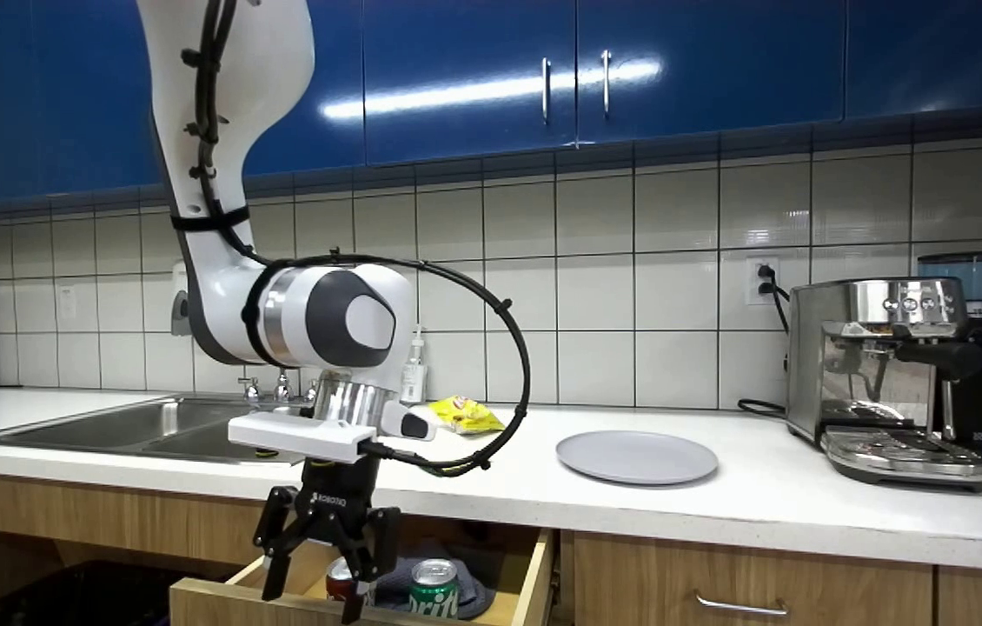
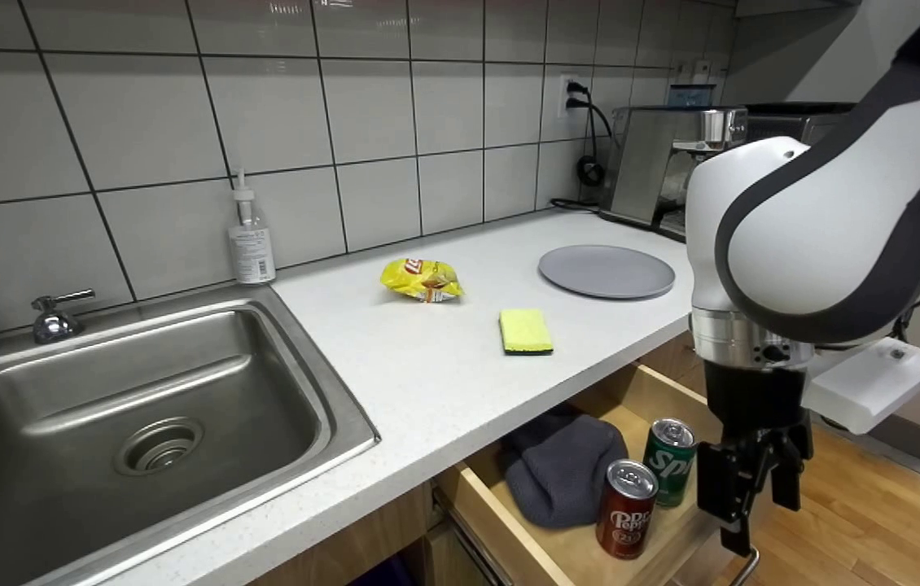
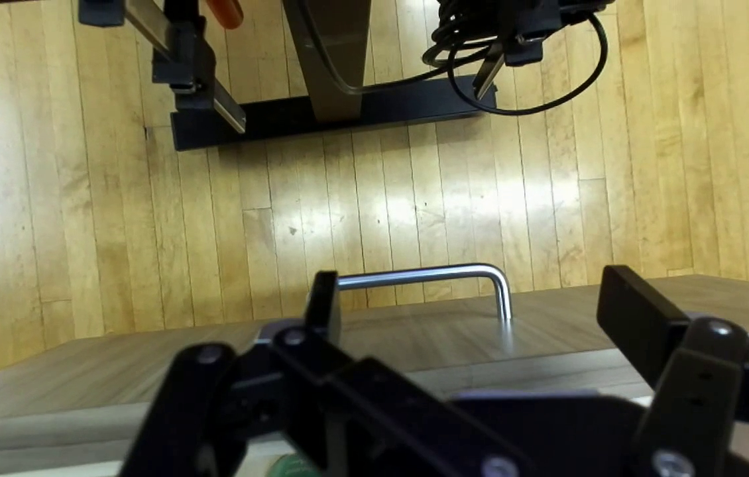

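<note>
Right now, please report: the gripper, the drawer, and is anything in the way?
Gripper open, empty. Drawer pulled out, its front beside gripper. Inside, possibly in the way: Sprite can, Dr Pepper can, dark cloth.

In the drawer (image 2: pixel 642 391), "Dr Pepper" and "23" can be read on the red can (image 2: pixel 627 513), and part of "Sprite" on the green can (image 2: pixel 669 468). "ROBOTIQ" is printed on the gripper (image 1: pixel 314 596), at the drawer's front. Behind the drawer, the logo on the bag (image 2: pixel 422 281) is too blurred to be read surely.

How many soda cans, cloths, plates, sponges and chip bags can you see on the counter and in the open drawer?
Soda: 2 (Dr Pepper can, Sprite can)
Dark gray cloth: 1
Gray plate: 1
Yellow sponge: 1
Lay's chip bag: 1
Total: 6
</note>
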### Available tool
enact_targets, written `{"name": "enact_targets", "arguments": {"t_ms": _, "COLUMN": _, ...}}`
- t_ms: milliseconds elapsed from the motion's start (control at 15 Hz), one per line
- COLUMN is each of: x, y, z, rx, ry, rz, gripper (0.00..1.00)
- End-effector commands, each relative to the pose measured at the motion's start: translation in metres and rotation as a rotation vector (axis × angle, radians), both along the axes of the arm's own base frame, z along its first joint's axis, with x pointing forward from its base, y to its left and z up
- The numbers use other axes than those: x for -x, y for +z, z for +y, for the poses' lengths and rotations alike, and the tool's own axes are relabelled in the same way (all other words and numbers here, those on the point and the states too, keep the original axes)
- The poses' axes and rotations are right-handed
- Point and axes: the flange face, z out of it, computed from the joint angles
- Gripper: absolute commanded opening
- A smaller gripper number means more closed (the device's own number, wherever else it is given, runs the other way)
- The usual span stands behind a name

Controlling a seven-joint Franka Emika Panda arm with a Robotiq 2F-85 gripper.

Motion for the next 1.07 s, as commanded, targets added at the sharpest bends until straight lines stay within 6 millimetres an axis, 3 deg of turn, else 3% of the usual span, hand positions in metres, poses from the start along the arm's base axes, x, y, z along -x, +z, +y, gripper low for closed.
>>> {"name": "enact_targets", "arguments": {"t_ms": 0, "x": -0.006, "y": -0.006, "z": 0.005, "rx": 0.008, "ry": 0.020, "rz": 0.039, "gripper": 1.00}}
{"name": "enact_targets", "arguments": {"t_ms": 600, "x": -0.011, "y": -0.034, "z": 0.013, "rx": 0.039, "ry": 0.011, "rz": 0.016, "gripper": 1.00}}
{"name": "enact_targets", "arguments": {"t_ms": 1000, "x": -0.015, "y": -0.033, "z": 0.021, "rx": 0.122, "ry": 0.008, "rz": -0.096, "gripper": 1.00}}
